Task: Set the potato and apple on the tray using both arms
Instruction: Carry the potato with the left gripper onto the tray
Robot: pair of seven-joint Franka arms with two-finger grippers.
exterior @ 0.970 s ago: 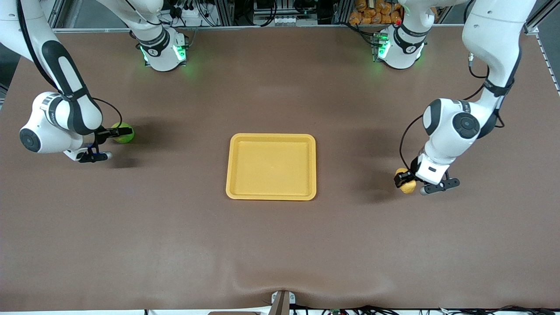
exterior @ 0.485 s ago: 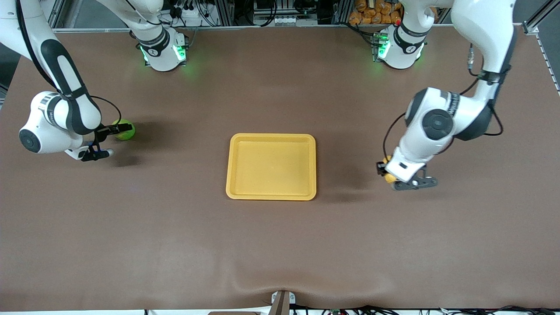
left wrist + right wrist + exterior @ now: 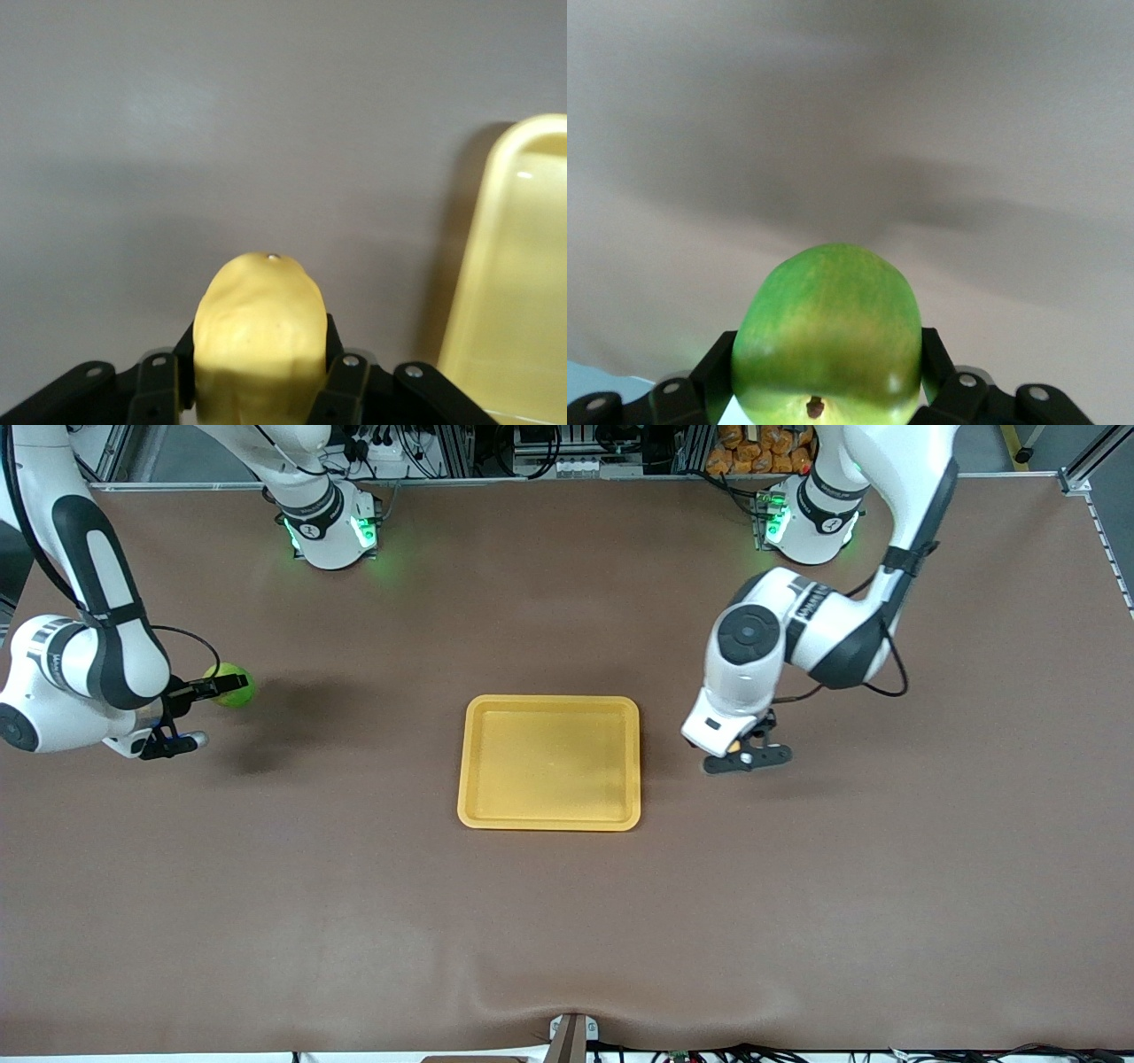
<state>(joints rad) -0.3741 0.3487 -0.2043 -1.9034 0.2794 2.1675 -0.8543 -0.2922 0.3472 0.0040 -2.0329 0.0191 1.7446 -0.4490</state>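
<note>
Change since earlier frames: left arm has swung in from its end of the table and now sits just beside the tray; right arm has drifted slightly toward its own table end, apple lifted with it.
Table (image 3: 567,921): brown mat, nothing lying on it apart from the tray.
Tray (image 3: 549,763): centre of table, nothing on it; its rim also shows in the left wrist view (image 3: 518,266).
Left gripper (image 3: 742,755): over bare mat beside the tray edge toward the left arm's end, not yet over the tray; jaws clamped on the potato.
Right gripper (image 3: 205,688): over the mat at the right arm's end, well apart from the tray; jaws clamped on the apple.
Potato (image 3: 257,341): held off the mat between the left fingers; almost hidden under the wrist in the front view.
Apple (image 3: 827,350): held between the right fingers; also seen in the front view (image 3: 232,685).
Progress: both grasps and lifts done. Left, by my reading: carry each item over the tray, lower, release. Potato looks closer to placement than the apple.
</note>
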